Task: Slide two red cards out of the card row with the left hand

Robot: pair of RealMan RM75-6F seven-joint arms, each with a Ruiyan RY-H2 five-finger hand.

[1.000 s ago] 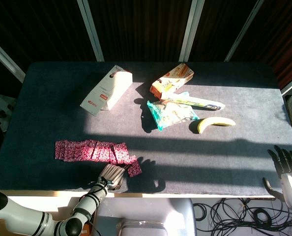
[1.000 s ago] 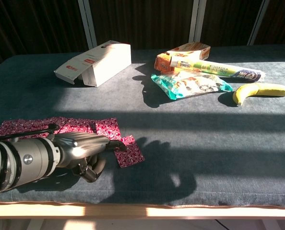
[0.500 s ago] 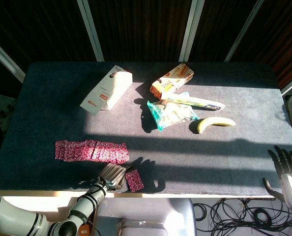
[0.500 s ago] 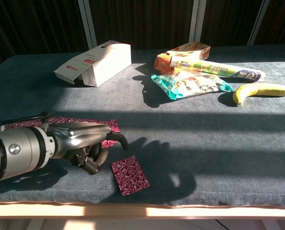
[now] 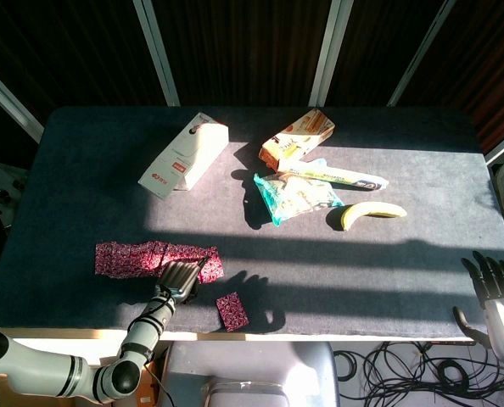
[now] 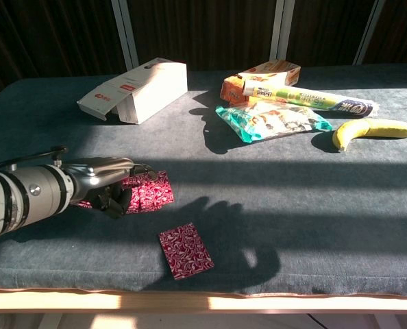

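One red card (image 5: 232, 310) lies alone near the front table edge (image 5: 320, 332), clear of the card row (image 5: 133, 258). So one is out, one to go, as I read it. Row runs along the left front of the table (image 5: 82, 170); its right end card (image 6: 151, 191) is under my fingers.

My left hand (image 5: 177, 277) sits over the row's right end, fingers (image 6: 114, 200) curled down onto the cards, pressing, nothing grasped. My right hand (image 5: 495, 297) hangs off the table's right front corner, fingers apart, holding nothing.

To do it well: press flat on the end card only, light enough not to drag the neighbour underneath, then pull toward the front edge. Cards overlap, so two may come together; watch that.

Room: open cloth between the row and the loose card, more to the right. Front edge is close, so stop short or the card goes over. Box (image 5: 184, 155), snack bag (image 5: 295, 196), banana (image 5: 371, 212) well away, no obstruction.
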